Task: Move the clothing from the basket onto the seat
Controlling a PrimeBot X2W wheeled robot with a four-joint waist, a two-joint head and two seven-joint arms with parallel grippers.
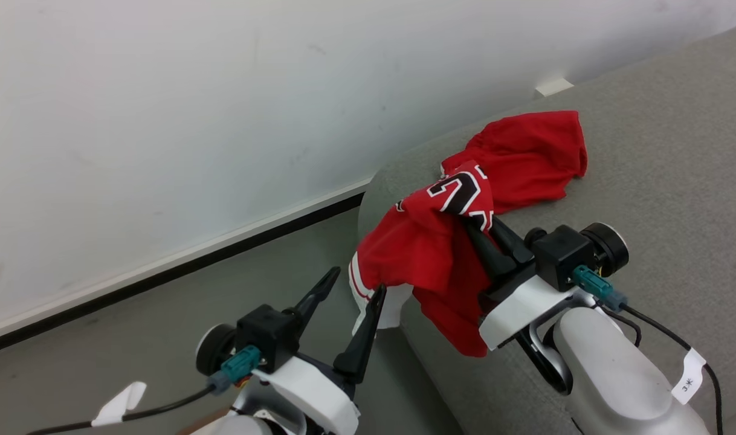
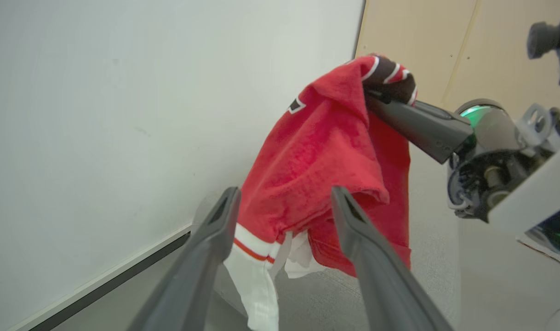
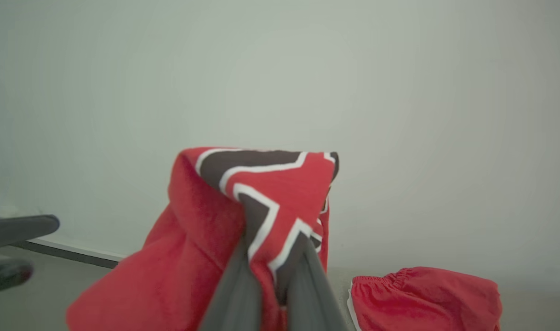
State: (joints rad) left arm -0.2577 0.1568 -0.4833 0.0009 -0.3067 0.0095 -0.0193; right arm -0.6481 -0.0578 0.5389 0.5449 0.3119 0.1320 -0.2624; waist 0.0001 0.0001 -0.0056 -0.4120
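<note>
grey seat (image 1: 664, 139) | right gripper (image 1: 480, 226) clamps jersey (image 1: 413, 241), tips hidden | left gripper (image 1: 358, 281) spread, empty

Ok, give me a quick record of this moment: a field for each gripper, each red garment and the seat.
right gripper: shut on the jersey, pinching its numbered part
left gripper: open, near the jersey's white-striped hem, holding nothing
jersey: red, hanging from the right gripper at the corner of the seat, hem past the edge
shorts: red, crumpled, lying on the seat beyond the jersey
seat: grey fabric
</note>
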